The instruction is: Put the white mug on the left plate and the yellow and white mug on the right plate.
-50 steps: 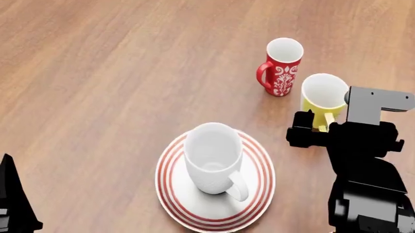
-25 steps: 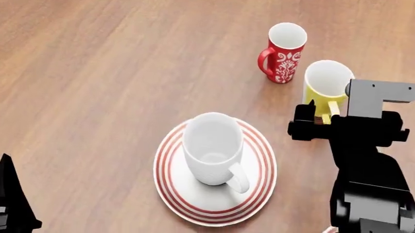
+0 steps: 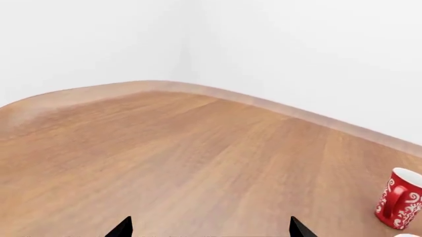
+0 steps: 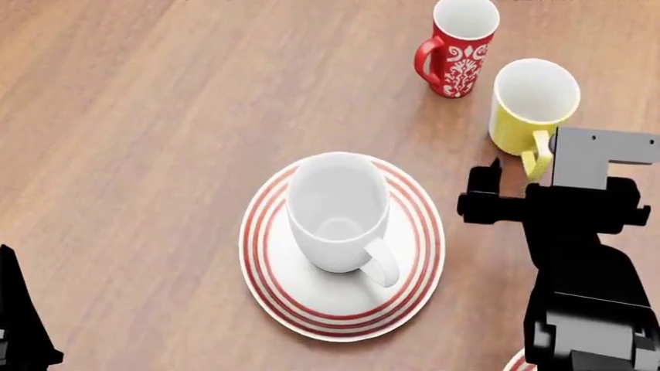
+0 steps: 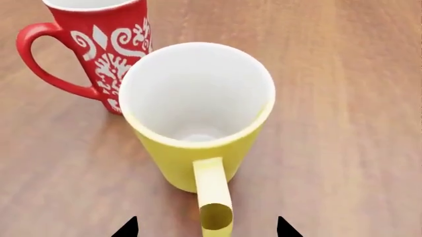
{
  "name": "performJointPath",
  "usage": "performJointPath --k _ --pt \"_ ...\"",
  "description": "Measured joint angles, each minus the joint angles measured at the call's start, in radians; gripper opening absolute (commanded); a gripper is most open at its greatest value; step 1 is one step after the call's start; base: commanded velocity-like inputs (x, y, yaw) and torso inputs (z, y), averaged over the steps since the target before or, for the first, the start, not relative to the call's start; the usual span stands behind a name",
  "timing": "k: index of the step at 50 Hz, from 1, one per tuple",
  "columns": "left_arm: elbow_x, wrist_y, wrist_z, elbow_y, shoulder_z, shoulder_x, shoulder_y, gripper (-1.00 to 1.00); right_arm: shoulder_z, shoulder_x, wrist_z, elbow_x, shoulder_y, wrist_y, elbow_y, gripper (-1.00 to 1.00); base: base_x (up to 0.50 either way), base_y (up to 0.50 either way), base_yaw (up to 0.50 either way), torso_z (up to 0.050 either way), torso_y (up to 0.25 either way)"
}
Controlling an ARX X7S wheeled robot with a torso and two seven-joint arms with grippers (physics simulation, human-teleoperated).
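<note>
Head camera looks steeply down; right wrist camera sits close above the yellow and white mug (image 5: pixel 197 116), seemingly sharing the red mug (image 4: pixel 457 48).

The right arm, black and blocky, rises along the right edge of the head view, its right gripper (image 4: pixel 515 188) at mid-height with fingers spread apart, empty. Only a dark sliver of the left arm (image 4: pixel 21 325) shows at the lower left corner. In its wrist view, the left gripper (image 3: pixel 207 228) shows two separated fingertips, holding nothing.
</note>
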State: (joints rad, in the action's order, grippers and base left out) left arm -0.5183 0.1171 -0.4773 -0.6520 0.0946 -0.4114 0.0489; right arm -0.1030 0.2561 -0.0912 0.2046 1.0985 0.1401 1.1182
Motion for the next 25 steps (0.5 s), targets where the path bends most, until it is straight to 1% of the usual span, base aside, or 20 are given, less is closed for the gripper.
performJointPath --k 8,9,25 --pt "-0.003 0.0 -0.006 0.005 0.0 0.002 -0.002 1.0 0.001 0.001 0.005 0.001 -0.007 -0.001 -0.028 1.0 0.0 0.0 0.0 0.0 0.0" --pt "-0.003 0.0 -0.006 0.005 0.0 0.002 -0.002 1.0 0.001 0.002 0.006 0.001 -0.008 -0.001 -0.031 -1.0 0.0 0.0 0.0 0.0 0.0" --pt "-0.016 -0.005 -0.013 -0.001 -0.005 0.001 0.003 1.0 0.009 0.004 0.013 -0.001 -0.014 -0.05 -0.021 -1.0 0.0 0.0 0.0 0.0 0.0"
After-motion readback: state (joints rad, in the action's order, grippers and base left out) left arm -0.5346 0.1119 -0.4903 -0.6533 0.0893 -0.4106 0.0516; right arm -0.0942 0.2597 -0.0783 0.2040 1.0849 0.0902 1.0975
